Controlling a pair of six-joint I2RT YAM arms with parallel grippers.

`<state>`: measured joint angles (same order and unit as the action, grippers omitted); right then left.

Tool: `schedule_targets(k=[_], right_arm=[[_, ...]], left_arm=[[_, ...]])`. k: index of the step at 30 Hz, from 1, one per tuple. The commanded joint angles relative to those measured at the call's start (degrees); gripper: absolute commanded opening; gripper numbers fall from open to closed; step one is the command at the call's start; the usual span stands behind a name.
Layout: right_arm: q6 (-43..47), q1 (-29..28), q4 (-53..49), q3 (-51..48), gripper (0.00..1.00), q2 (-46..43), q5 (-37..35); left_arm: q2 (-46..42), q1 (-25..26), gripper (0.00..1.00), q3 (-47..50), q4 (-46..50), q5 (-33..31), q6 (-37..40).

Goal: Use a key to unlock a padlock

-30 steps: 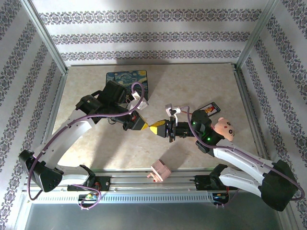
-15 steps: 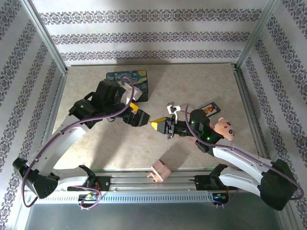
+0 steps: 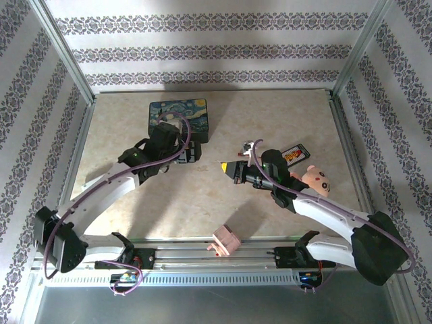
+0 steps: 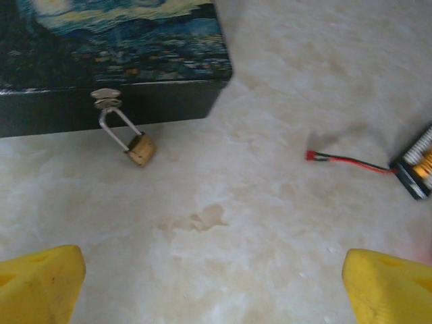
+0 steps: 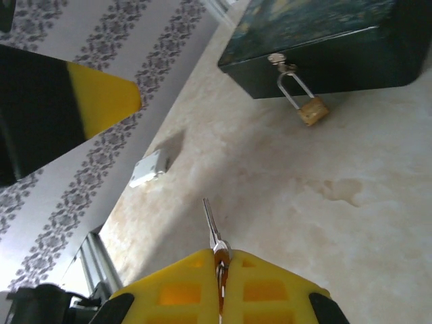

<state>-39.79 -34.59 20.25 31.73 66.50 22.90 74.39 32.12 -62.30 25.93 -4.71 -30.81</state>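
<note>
At the box (image 4: 101,40) front hangs the padlock (image 4: 140,150); right tool (image 5: 219,260) clenches the key (image 5: 210,223), left tool (image 4: 214,283) released, red wire (image 4: 347,162) nearby.

Between my left gripper (image 4: 214,283) and the padlock (image 4: 140,149) the table (image 4: 270,236) is bare, so I can pass from the front and both sides. Behind it the painted box (image 4: 115,40) blocks the way, as the shackle (image 4: 115,128) hangs on its clasp (image 4: 106,98) at the front wall. The red wire (image 4: 347,160) lies on the right, well apart from the padlock. Before the key (image 5: 211,226) in my right gripper (image 5: 219,270) the table is open too, and only my left arm's yellow-tipped finger (image 5: 101,104) stands at the left, off this line.
</note>
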Motion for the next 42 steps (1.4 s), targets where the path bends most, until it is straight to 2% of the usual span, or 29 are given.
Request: schedule_targets(k=[1, 8, 17, 25, 34, 42], right_arm=[[-2.33, 0.93, -1.28, -0.36, 0.00, 1.19, -5.14], [-4.48, 1.63, -4.87, -0.24, 0.00, 3.52, -9.00], [-4.02, 1.72, -10.07, 1.85, 0.00, 5.81, -11.86], [-4.61, 2.66, -9.79, 0.99, 0.00, 5.60, -12.74], [-4.55, 3.66, -10.09, 1.59, 0.00, 6.01, -10.20], [-4.78, 3.65, -9.90, 1.74, 0.00, 6.51, -9.59]], left_arm=[[2.81, -0.65, 0.93, 1.38, -7.72, -8.14, -7.56], [13.61, -0.65, 0.92, -3.65, -4.54, -15.33, -12.15], [29.54, -0.65, 0.95, -11.90, -0.39, -23.25, -12.35], [41.66, -1.25, 0.95, -21.44, 2.43, -25.43, -12.12], [46.80, -2.72, 0.87, -22.77, 0.48, -26.06, -16.44], [47.96, -4.73, 0.79, -21.80, -1.26, -24.69, -16.62]])
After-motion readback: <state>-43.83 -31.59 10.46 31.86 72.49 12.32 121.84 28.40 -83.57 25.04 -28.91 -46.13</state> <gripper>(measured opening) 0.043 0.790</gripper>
